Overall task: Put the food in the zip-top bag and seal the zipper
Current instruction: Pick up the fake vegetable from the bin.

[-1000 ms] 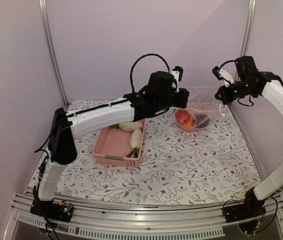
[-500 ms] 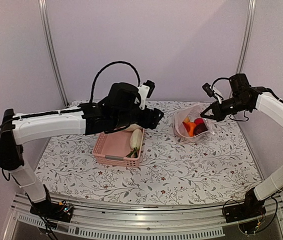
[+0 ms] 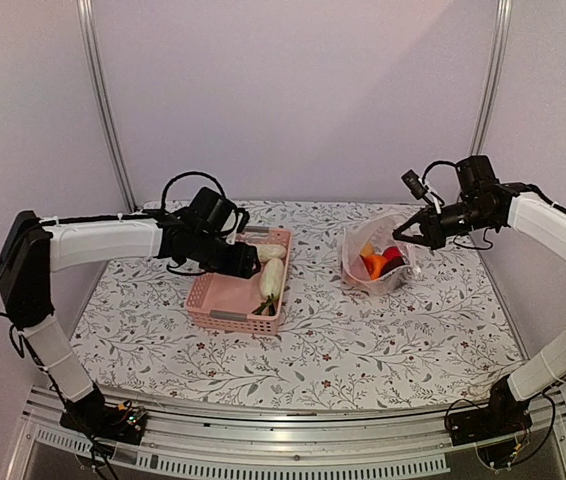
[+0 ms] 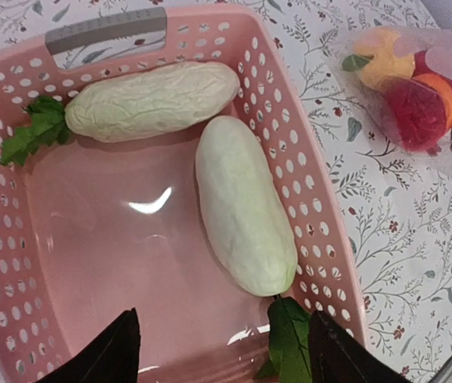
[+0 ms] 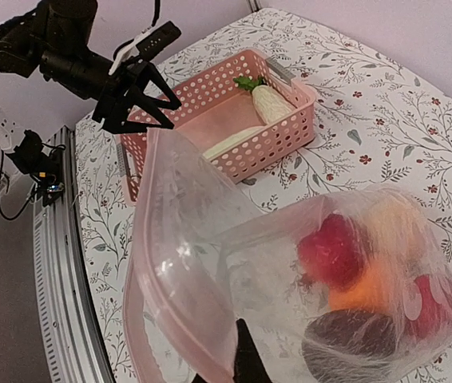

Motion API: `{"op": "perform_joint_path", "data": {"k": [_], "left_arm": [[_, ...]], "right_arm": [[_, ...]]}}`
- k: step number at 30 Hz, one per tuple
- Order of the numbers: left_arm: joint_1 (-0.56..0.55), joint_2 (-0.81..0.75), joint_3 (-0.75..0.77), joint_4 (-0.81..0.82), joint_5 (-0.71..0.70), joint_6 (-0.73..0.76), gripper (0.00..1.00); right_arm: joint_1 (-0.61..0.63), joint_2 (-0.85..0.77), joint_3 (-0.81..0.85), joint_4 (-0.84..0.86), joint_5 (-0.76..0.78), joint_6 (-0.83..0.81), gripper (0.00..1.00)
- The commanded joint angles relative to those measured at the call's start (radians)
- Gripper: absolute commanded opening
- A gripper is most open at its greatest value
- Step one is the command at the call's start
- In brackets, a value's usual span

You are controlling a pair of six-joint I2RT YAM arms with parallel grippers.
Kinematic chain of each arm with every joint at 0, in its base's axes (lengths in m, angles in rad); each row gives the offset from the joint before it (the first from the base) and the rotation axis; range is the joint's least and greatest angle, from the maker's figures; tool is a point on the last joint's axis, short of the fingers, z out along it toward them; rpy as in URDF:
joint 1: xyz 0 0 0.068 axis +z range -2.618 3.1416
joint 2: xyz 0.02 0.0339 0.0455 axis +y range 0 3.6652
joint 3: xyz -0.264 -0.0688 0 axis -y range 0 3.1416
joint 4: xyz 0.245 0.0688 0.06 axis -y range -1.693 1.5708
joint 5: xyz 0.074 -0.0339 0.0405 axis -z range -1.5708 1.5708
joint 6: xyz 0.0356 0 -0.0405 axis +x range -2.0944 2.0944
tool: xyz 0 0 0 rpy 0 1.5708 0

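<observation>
Left gripper (image 4: 222, 335) swung back over basket (image 4: 326, 239), jaws wide, empty; right gripper (image 3: 403, 232) pinches bag (image 5: 186, 207) rim. Next: grab a radish (image 4: 242, 203).

Clear zip-top bag (image 4: 418, 80) cut by right edge, right pincer (image 5: 234, 363) mostly hidden, perhaps behind its rim

The left arm (image 3: 103, 240) is rising from its base, bending at the far left and running nearly level inward. The left gripper (image 3: 246, 262) is pointing downward with its two dark fingers (image 4: 122, 355) standing wide apart, holding nothing. The right arm (image 3: 553, 215) is arching up from its base and folding inward at the elbow, while the right gripper (image 3: 403, 232) is pinching the rim of the zip-top bag (image 3: 373, 262) between closed fingers (image 5: 246, 359).
</observation>
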Motion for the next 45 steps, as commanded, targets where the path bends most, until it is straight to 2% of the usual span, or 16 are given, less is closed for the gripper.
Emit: {"op": "perform_joint_path", "data": {"k": [1, 15, 19, 36, 38, 42, 45], "left_arm": [[0.040, 0.093, 0.083, -0.074, 0.198, -0.033, 0.71], [0.067, 0.376, 0.370, -0.273, 0.172, -0.005, 0.68], [0.069, 0.409, 0.408, -0.286, 0.181, 0.016, 0.71], [0.077, 0.523, 0.504, -0.321, 0.269, 0.023, 0.68], [0.081, 0.527, 0.510, -0.328, 0.275, 0.023, 0.66], [0.094, 0.520, 0.519, -0.349, 0.289, 0.020, 0.51], [0.100, 0.492, 0.511, -0.356, 0.280, 0.022, 0.46]], "right_arm": [[0.003, -0.025, -0.039, 0.024, -0.009, -0.031, 0.00], [0.004, -0.067, -0.086, 0.032, -0.038, -0.051, 0.00], [0.003, -0.072, -0.093, 0.034, -0.040, -0.054, 0.00], [0.003, -0.051, -0.097, 0.034, -0.047, -0.055, 0.00], [0.003, -0.051, -0.100, 0.034, -0.047, -0.055, 0.00], [0.003, -0.044, -0.100, 0.034, -0.043, -0.056, 0.00], [0.003, -0.038, -0.099, 0.034, -0.041, -0.058, 0.00]]}}
